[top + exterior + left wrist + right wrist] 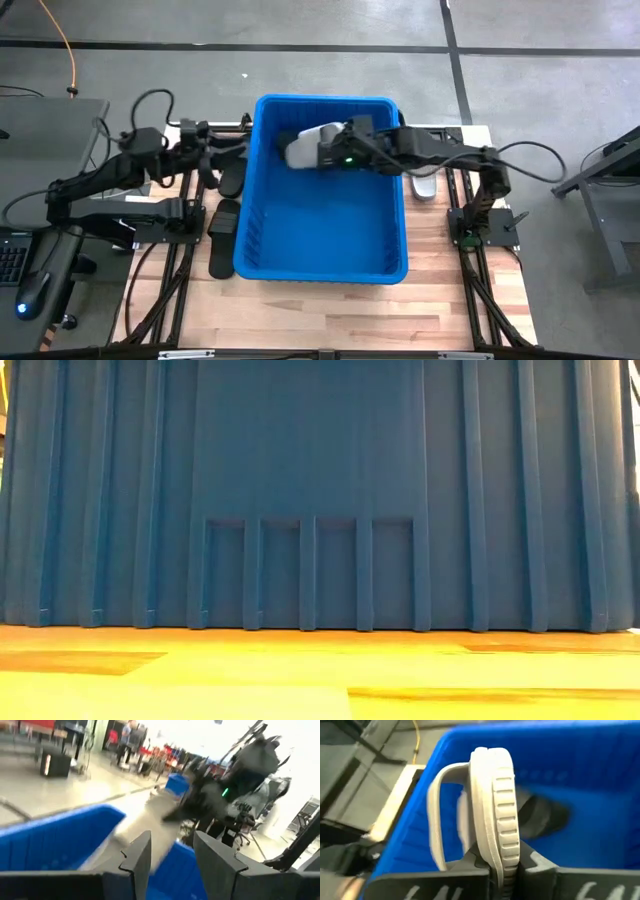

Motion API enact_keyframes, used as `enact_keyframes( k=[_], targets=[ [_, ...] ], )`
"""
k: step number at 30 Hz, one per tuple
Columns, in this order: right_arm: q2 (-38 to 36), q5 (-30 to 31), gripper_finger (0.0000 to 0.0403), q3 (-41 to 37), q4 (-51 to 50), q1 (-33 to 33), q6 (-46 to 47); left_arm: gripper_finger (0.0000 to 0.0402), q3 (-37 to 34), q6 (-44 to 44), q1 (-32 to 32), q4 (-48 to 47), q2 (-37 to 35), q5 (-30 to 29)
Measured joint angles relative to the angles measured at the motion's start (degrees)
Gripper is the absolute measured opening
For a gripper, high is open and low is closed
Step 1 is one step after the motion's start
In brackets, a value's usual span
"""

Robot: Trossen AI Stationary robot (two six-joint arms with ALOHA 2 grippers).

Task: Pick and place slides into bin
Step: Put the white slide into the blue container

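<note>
The blue bin (325,262) stands mid-table, and its ribbed wall (320,490) fills the low view. My right gripper (322,152) reaches over the bin's far part from the right, shut on a light grey slide (303,148), also seen in its wrist view (495,805). A dark shape (542,815) lies low inside the bin. My left gripper (236,152) is open and empty (172,855) at the bin's far left rim. Two black slides (224,218) lie flat on the table left of the bin. Another light grey slide (424,187) lies right of it. My right gripper pinches the slide's sole at one end (502,855) between its two fingers, one on each face of the sole. The fingers come slanting down from the table's right. The slide stands on edge ahead of the fingers, strap (437,820) to one side, lifted clear over the bin.
The bin takes up the table's middle, with the wooden tabletop (330,310) free in front of it. Cables and the arm bases sit at both table sides. A desk with a keyboard (15,255) stands off the left edge.
</note>
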Motion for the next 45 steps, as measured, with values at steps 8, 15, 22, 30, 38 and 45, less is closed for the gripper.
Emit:
enact_keyframes(
  k=[8, 15, 22, 30, 38, 45],
  targets=[
    [8.5, -8.1, 0.0003, -0.1, 0.0, 2.2, 13.3, 0.0138, 0.0, 2.1, 0.0, 4.0, -1.8, 3.0],
    [13.5, -4.7, 0.0003, -0.1, 4.8, 2.1, 19.5, 0.0138, 0.0, 3.0, 0.0, 5.8, -2.5, 5.3],
    [17.8, -7.7, 0.0004, 0.0, 7.7, 1.0, 20.2, 0.0138, 0.0, 2.9, 0.0, 5.8, -2.6, 7.4],
    [19.1, -6.7, 0.0005, 0.0, 7.1, 0.2, 20.0, 0.0138, 0.0, 2.9, 0.0, 5.8, -2.6, 8.8],
    [19.3, -6.8, 0.0005, 0.0, 6.4, -0.9, 20.0, 0.0138, 0.0, 3.1, 0.0, 6.1, -2.8, 9.2],
    [19.2, -7.7, 0.0005, 0.0, 8.7, -0.2, 19.5, 0.0138, 0.0, 4.4, 0.0, 7.7, -2.8, 9.8]
  ],
)
